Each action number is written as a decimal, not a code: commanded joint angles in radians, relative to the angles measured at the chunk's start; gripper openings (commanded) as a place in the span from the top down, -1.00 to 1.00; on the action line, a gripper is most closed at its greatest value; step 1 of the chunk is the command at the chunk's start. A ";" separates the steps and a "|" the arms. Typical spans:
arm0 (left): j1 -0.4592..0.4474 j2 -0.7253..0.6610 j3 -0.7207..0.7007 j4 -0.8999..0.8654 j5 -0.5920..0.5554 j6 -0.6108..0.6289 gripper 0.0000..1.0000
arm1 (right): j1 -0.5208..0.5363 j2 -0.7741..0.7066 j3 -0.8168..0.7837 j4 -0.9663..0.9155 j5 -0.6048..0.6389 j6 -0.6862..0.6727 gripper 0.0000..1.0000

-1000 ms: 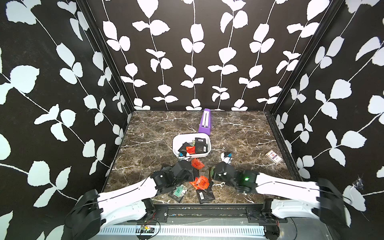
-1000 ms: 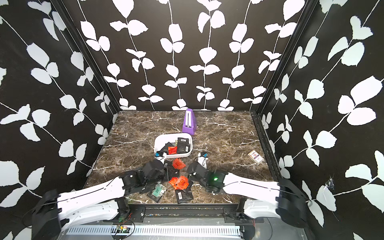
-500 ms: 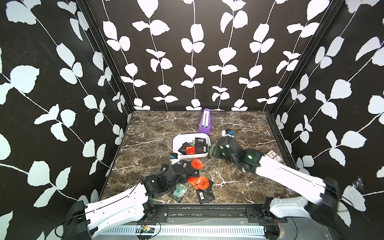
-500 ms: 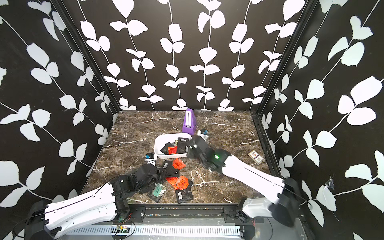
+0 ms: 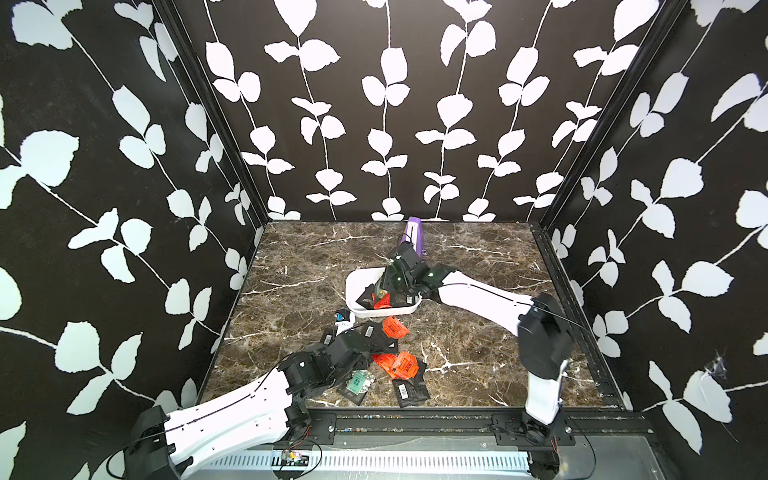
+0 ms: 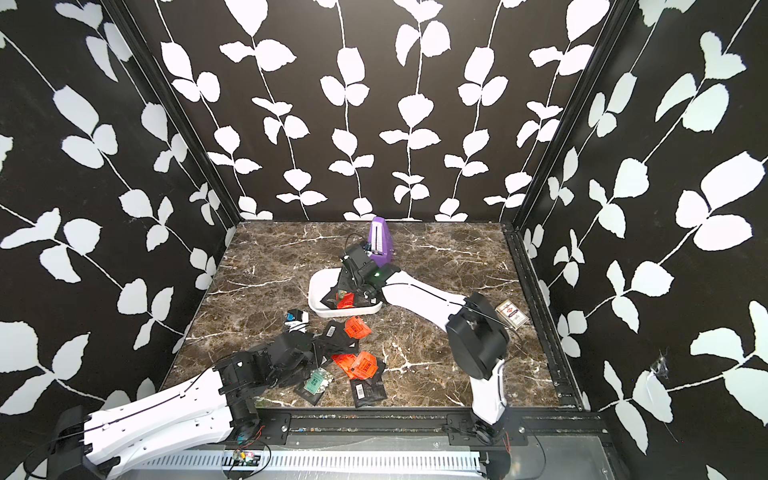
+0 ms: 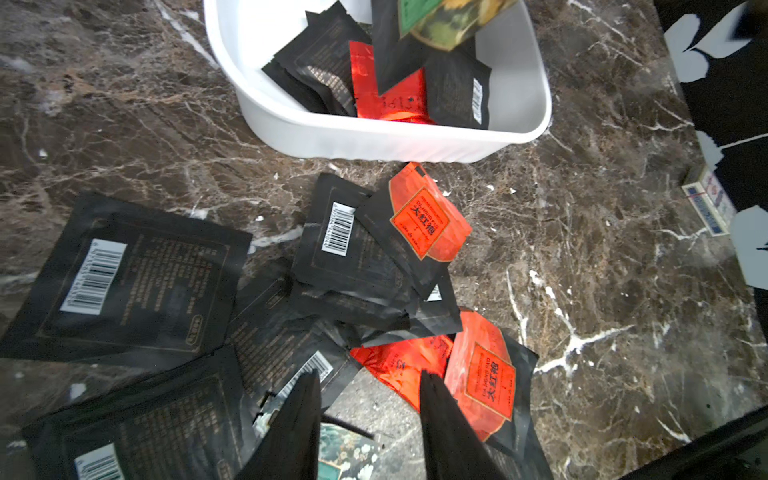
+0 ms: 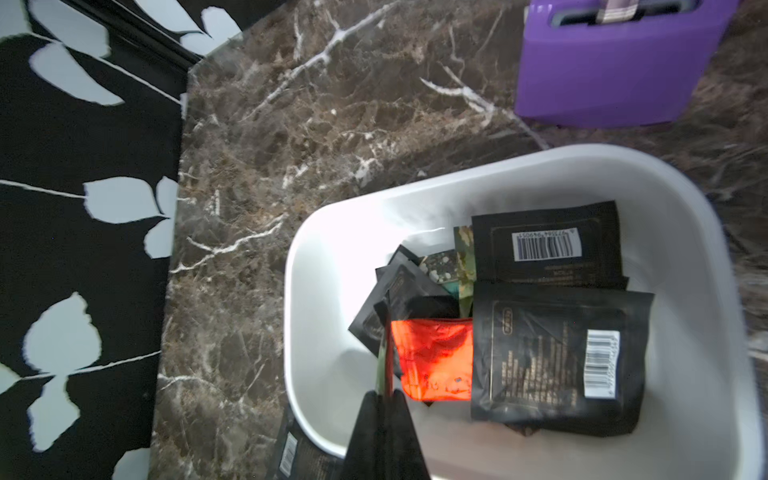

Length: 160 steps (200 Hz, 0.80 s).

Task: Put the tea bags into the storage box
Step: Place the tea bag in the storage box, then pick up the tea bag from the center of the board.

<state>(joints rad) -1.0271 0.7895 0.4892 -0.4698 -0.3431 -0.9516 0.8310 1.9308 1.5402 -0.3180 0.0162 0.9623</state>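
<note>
The white storage box (image 5: 353, 286) (image 6: 318, 291) sits mid-table and holds several tea bags, black and red-orange (image 8: 432, 357). My right gripper (image 8: 384, 395) (image 5: 384, 286) hangs over the box, shut on a tea bag (image 8: 384, 353) seen edge-on. In the left wrist view that bag (image 7: 419, 29) dangles above the box rim (image 7: 374, 137), black with green-yellow print. Loose tea bags (image 5: 395, 328) (image 7: 419, 220) lie in a heap toward the front. My left gripper (image 7: 368, 374) (image 5: 368, 361) hovers low over this heap, open, with marble, a green sachet (image 5: 357, 382) and part of a red-orange tea bag between its fingers.
A purple box (image 5: 413, 237) (image 8: 615, 70) lies just behind the storage box. A small card pack (image 6: 511, 313) (image 7: 704, 201) lies near the right wall. Black leaf-patterned walls enclose the marble table on three sides, and a black rail runs along the front.
My right arm has swung from the front heap back to above the storage box, carrying a tea bag. My left arm has drawn back slightly toward the front left.
</note>
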 commanded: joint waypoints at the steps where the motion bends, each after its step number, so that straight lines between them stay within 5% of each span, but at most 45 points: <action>1: -0.004 0.005 0.042 -0.056 -0.036 -0.027 0.26 | -0.039 -0.002 0.021 -0.015 -0.034 0.019 0.74; 48: -0.004 0.060 0.116 -0.102 -0.048 -0.028 0.23 | -0.069 -0.171 -0.114 -0.080 0.018 -0.014 0.03; 160: -0.001 0.137 0.205 -0.013 0.078 -0.101 0.24 | -0.069 -0.833 -0.639 -0.182 0.027 0.044 0.01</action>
<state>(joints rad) -1.0271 0.9222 0.6491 -0.5022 -0.2859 -1.0340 0.7589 1.1889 0.9867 -0.4541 0.0471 0.9882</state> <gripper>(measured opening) 0.382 0.496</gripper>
